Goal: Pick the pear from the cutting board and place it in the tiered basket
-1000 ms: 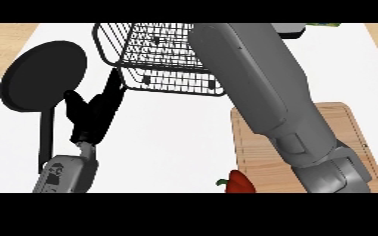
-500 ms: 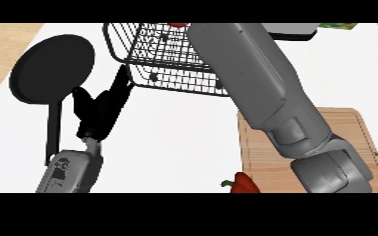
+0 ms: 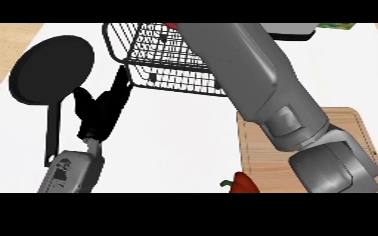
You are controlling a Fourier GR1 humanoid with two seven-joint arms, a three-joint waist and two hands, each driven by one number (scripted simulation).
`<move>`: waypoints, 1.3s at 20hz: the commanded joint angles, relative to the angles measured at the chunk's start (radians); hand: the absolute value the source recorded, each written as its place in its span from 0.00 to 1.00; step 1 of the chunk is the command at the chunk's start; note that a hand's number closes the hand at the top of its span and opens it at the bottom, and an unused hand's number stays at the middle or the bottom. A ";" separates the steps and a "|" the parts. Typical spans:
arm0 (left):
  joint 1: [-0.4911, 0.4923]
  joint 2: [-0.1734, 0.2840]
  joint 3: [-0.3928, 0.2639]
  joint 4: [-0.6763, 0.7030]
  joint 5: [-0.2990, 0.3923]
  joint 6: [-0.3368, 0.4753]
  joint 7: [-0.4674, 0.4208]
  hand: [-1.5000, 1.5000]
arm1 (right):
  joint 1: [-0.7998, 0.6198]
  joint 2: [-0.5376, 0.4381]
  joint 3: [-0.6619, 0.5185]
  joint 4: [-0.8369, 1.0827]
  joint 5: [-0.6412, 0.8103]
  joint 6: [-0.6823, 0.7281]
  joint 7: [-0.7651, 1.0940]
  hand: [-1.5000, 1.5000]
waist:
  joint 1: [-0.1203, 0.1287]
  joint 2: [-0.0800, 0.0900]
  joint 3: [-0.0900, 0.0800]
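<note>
The wire tiered basket [image 3: 151, 55] stands at the back of the white counter. My right forearm [image 3: 255, 90] comes up from the lower right, crosses the basket's right side and runs out past the top edge, so its hand does not show. No pear shows anywhere. The wooden cutting board [image 3: 258, 152] lies at the lower right, partly under that forearm. My left hand [image 3: 103, 107] rests open with fingers up, left of the basket's front corner and holding nothing.
A black pan [image 3: 52, 70] lies at the left, its handle running down beside my left hand. A red pepper [image 3: 242, 184] sits at the board's lower left corner. A small red thing [image 3: 171, 26] peeks out at the basket's top. A grey object [image 3: 291, 30] is at the back right.
My right forearm has swung leftward, farther over the basket. The left hand has stayed about where it was.
</note>
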 commanded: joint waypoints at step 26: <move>0.202 0.022 0.089 -0.090 0.031 0.019 -0.019 0.50 | 0.584 -0.352 0.041 -0.917 -0.202 0.465 0.292 0.00 | -0.256 -0.076 0.005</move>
